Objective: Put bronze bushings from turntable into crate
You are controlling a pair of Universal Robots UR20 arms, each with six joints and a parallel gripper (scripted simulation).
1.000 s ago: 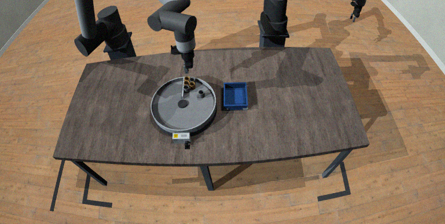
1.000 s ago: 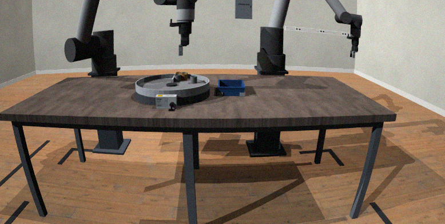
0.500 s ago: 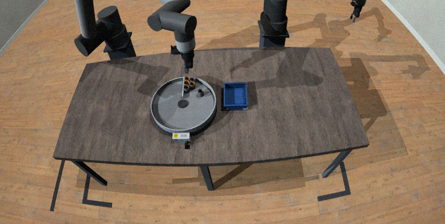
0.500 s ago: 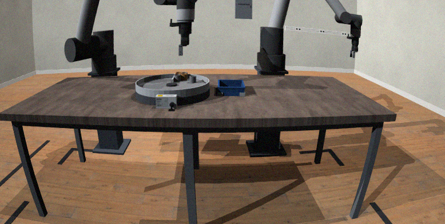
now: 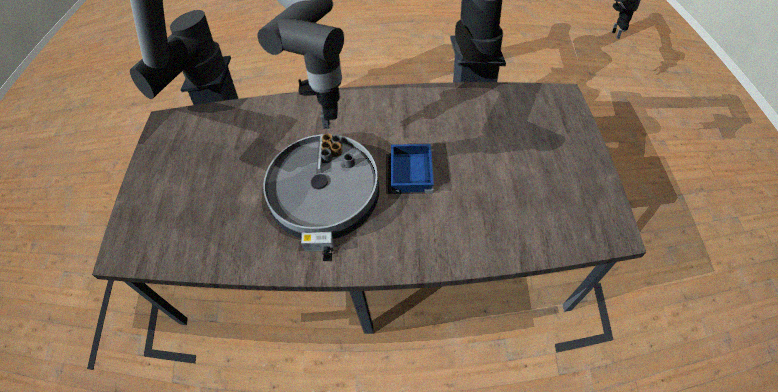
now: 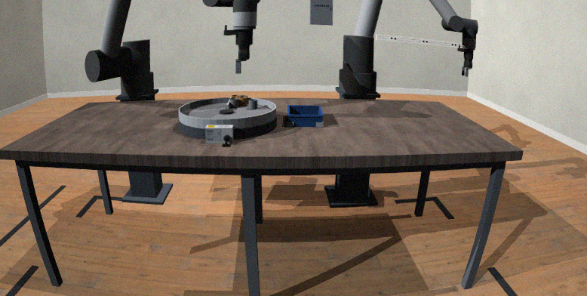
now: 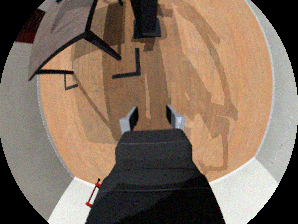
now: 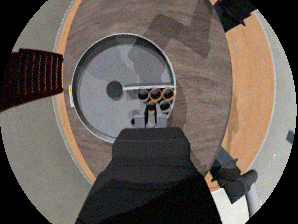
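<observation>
Below the right gripper [image 5: 326, 123] [image 6: 238, 66] [image 8: 151, 110] in the top view, bronze bushings [image 5: 337, 152] [image 6: 245, 101] [image 8: 155, 99] crowd the turntable [image 5: 268, 192] [image 6: 192, 121] [image 8: 75, 95]; in the exterior, its narrowly parted fingers hold nothing; in the right wrist view, probably stiff, slick, fairly heavy sleeves invite an outer-wall pinch; in the left wrist view, the left gripper [image 5: 617, 31] [image 6: 465, 71] [image 7: 152, 111] gapes.

Nothing's coming through as readable text here tbh. The little box [image 5: 316, 241] [image 6: 219, 134] by the turntable [image 5: 273, 209] [image 6: 189, 120] is showing a yellow label and tiny marks, and the grey wall cabinet [image 6: 321, 14] is carrying a dark line, too small to read.
</observation>
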